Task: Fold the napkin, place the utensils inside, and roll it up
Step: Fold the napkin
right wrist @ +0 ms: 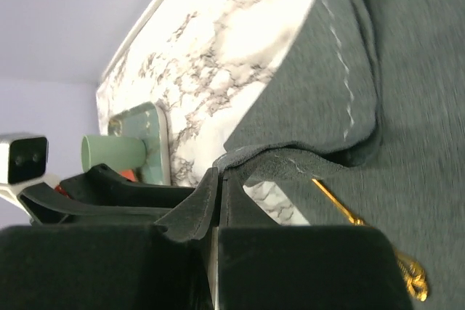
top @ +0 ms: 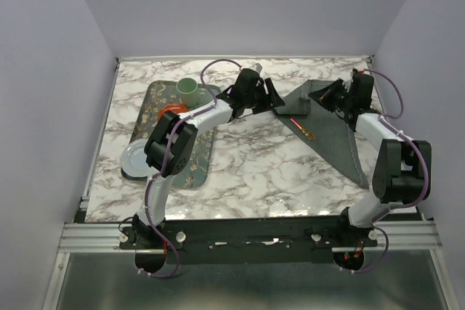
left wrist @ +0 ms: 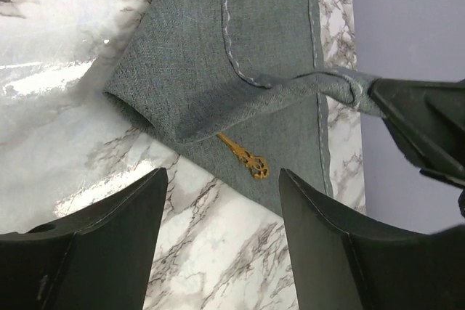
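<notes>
So the setup is a white marble-look counter (top: 254, 172) with grey veining, boxed in by plain pale lavender walls (top: 240, 5) on three sides. The near edge has a metal rail (top: 247, 234) that both arms are bolted to.

Quick count of what's on it:
- one napkin (top: 334, 128), dark grey, on the far right part of the counter, lying as a rough triangle with its long point running toward the near right edge
- one utensil (top: 302, 129) that I can see, a slim gold piece at the napkin's left edge. In the left wrist view its fancy handle end pokes out from under the folded flap and rests on the lower cloth layer
- one green floral tray (top: 152, 99) over on the left, well apart from the napkin
- on or at the tray: one pale green cup (top: 189, 91), one red-orange thing (top: 171, 111) I can't make out, and one whitish plate (top: 134, 159) hanging over its near left corner

The left jaws are spread wide with nothing between the fingers (left wrist: 94, 252), hovering just beside the napkin's fold. The right jaws are pinched tight on a hemmed corner of the napkin, which is lifted off the counter.
</notes>
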You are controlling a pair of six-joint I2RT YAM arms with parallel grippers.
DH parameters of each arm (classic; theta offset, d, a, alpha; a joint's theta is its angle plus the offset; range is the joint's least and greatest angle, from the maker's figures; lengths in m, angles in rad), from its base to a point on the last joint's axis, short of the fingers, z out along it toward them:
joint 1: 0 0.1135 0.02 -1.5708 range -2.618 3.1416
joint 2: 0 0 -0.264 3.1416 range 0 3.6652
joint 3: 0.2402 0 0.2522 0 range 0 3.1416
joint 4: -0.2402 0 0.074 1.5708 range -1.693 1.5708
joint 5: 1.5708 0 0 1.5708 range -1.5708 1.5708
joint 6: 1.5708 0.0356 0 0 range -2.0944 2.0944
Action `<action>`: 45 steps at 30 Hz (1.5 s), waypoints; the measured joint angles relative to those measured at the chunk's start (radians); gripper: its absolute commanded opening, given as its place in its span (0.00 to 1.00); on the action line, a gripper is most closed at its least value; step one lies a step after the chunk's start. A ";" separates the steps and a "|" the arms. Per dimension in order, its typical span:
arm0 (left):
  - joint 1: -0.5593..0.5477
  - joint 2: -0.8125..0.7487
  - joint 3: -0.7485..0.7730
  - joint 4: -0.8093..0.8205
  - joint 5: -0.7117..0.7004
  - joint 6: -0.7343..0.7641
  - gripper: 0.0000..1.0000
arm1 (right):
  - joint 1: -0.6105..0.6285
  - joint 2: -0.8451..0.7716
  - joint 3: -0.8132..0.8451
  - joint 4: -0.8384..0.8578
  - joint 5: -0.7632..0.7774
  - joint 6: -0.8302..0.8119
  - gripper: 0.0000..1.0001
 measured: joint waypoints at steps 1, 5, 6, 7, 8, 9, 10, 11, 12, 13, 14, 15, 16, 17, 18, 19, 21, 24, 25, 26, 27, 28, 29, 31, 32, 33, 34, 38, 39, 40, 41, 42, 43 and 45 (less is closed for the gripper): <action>0.000 -0.002 0.000 0.003 0.001 0.000 0.66 | 0.000 0.016 0.035 -0.011 -0.022 -0.056 0.06; 0.008 -0.001 0.001 0.014 0.023 -0.024 0.56 | 0.000 0.030 0.097 -0.046 -0.098 -0.232 0.05; 0.011 0.002 0.001 0.023 0.033 -0.037 0.52 | 0.000 0.029 0.098 -0.050 -0.110 -0.266 0.05; 0.013 0.006 0.000 0.039 0.042 -0.053 0.51 | 0.000 0.028 0.098 -0.060 -0.122 -0.311 0.05; 0.015 0.010 0.001 0.049 0.049 -0.063 0.50 | 0.000 0.028 0.098 -0.071 -0.131 -0.340 0.05; 0.019 0.019 0.002 0.062 0.059 -0.074 0.50 | 0.000 0.028 0.098 -0.086 -0.141 -0.371 0.05; 0.021 0.029 0.005 0.073 0.067 -0.088 0.50 | 0.000 0.028 0.098 -0.094 -0.148 -0.391 0.05; 0.024 0.037 0.006 0.079 0.071 -0.095 0.50 | 0.000 0.029 0.100 -0.103 -0.159 -0.409 0.05; 0.028 0.047 0.006 0.082 0.076 -0.105 0.50 | 0.000 0.034 0.109 -0.115 -0.172 -0.424 0.05; 0.032 0.052 0.006 0.083 0.080 -0.111 0.50 | 0.001 0.048 0.133 -0.129 -0.190 -0.435 0.05; 0.035 0.055 0.004 0.084 0.080 -0.118 0.50 | 0.002 0.064 0.160 -0.137 -0.200 -0.441 0.05; 0.038 0.055 0.002 0.084 0.080 -0.120 0.50 | 0.006 0.085 0.195 -0.141 -0.210 -0.446 0.05; 0.039 0.054 0.000 0.086 0.080 -0.120 0.50 | 0.007 0.103 0.226 -0.142 -0.217 -0.451 0.05; 0.040 0.053 -0.002 0.092 0.080 -0.120 0.50 | 0.011 0.123 0.264 -0.150 -0.225 -0.460 0.05; 0.044 0.047 -0.014 0.099 0.079 -0.117 0.50 | 0.014 0.140 0.299 -0.158 -0.231 -0.462 0.05; 0.046 0.042 -0.025 0.100 0.078 -0.117 0.50 | 0.018 0.161 0.341 -0.164 -0.239 -0.468 0.05; 0.051 0.026 -0.052 0.099 0.078 -0.117 0.51 | 0.026 0.194 0.410 -0.172 -0.251 -0.478 0.05; 0.058 0.003 -0.085 0.100 0.078 -0.114 0.51 | 0.039 0.242 0.491 -0.176 -0.270 -0.491 0.05; 0.061 -0.003 -0.092 0.100 0.078 -0.114 0.51 | 0.045 0.270 0.529 -0.184 -0.282 -0.495 0.05; 0.064 -0.013 -0.104 0.100 0.078 -0.113 0.51 | 0.048 0.300 0.565 -0.186 -0.289 -0.500 0.05; 0.066 -0.024 -0.117 0.101 0.078 -0.112 0.51 | 0.056 0.315 0.583 -0.188 -0.292 -0.505 0.06; 0.069 -0.037 -0.134 0.103 0.077 -0.110 0.51 | 0.064 0.342 0.616 -0.199 -0.297 -0.512 0.06; 0.072 -0.049 -0.148 0.103 0.077 -0.109 0.51 | 0.074 0.367 0.642 -0.206 -0.299 -0.518 0.06; 0.078 -0.065 -0.164 0.104 0.077 -0.109 0.51 | 0.098 0.410 0.687 -0.222 -0.305 -0.535 0.06; 0.082 -0.072 -0.171 0.105 0.076 -0.108 0.51 | 0.105 0.426 0.703 -0.230 -0.309 -0.539 0.06; 0.085 -0.080 -0.178 0.106 0.076 -0.106 0.51 | 0.111 0.445 0.729 -0.243 -0.317 -0.550 0.07; 0.085 -0.085 -0.182 0.109 0.076 -0.106 0.51 | 0.119 0.463 0.751 -0.250 -0.323 -0.557 0.07; 0.092 -0.087 -0.186 0.130 0.083 -0.109 0.50 | 0.132 0.511 0.824 -0.280 -0.348 -0.586 0.08; 0.091 -0.087 -0.186 0.137 0.085 -0.110 0.49 | 0.136 0.525 0.848 -0.287 -0.352 -0.597 0.09; 0.090 -0.086 -0.187 0.150 0.090 -0.111 0.49 | 0.140 0.539 0.875 -0.296 -0.354 -0.612 0.09; 0.089 -0.085 -0.187 0.159 0.091 -0.111 0.49 | 0.142 0.547 0.892 -0.301 -0.354 -0.619 0.09; 0.087 -0.081 -0.187 0.178 0.095 -0.113 0.49 | 0.144 0.563 0.922 -0.314 -0.354 -0.634 0.09; 0.085 -0.078 -0.187 0.190 0.098 -0.114 0.49 | 0.146 0.571 0.940 -0.319 -0.354 -0.644 0.09; 0.082 -0.063 -0.186 0.219 0.106 -0.121 0.56 | 0.152 0.594 0.982 -0.332 -0.355 -0.660 0.09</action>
